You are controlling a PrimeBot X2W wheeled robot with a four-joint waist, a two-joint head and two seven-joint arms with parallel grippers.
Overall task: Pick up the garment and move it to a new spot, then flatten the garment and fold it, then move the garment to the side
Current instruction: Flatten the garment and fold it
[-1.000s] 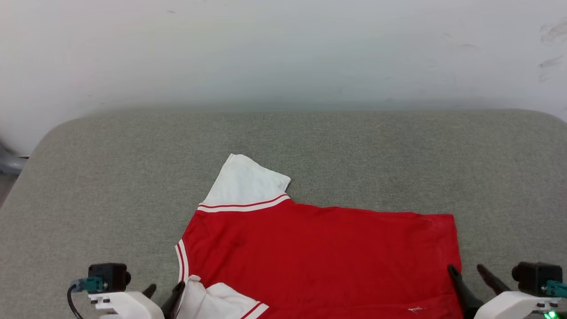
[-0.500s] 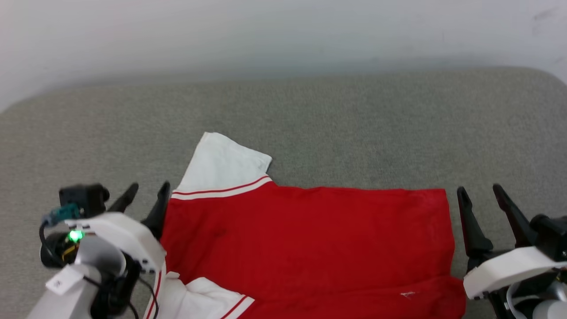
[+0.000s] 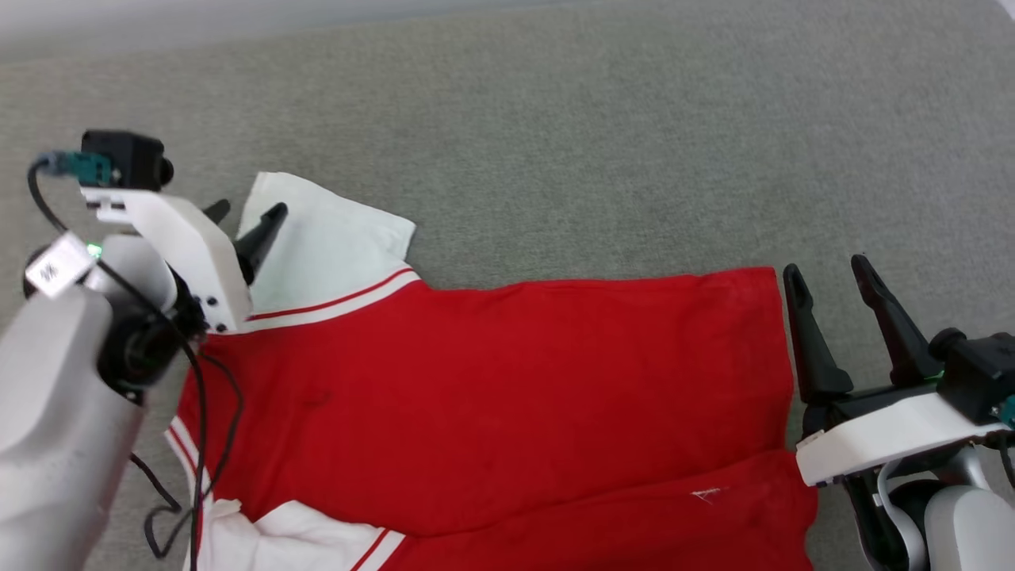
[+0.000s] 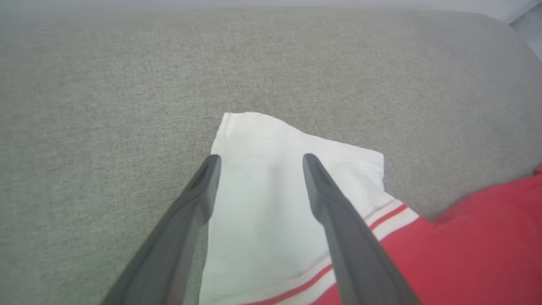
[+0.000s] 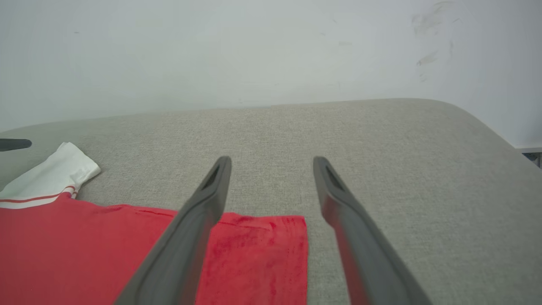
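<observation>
A red jersey T-shirt [image 3: 515, 381] lies spread flat on a grey fabric surface [image 3: 603, 127]. The left gripper [image 3: 246, 212] hangs over its white sleeve [image 3: 333, 246], fingers apart. The right gripper [image 3: 827, 270], fingers also apart, sits just beside the shirt's opposite edge.

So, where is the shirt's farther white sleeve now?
In the head view the farther white sleeve lies at the upper left of the red shirt, on the grey pad, with the open left gripper over its left edge.
</observation>
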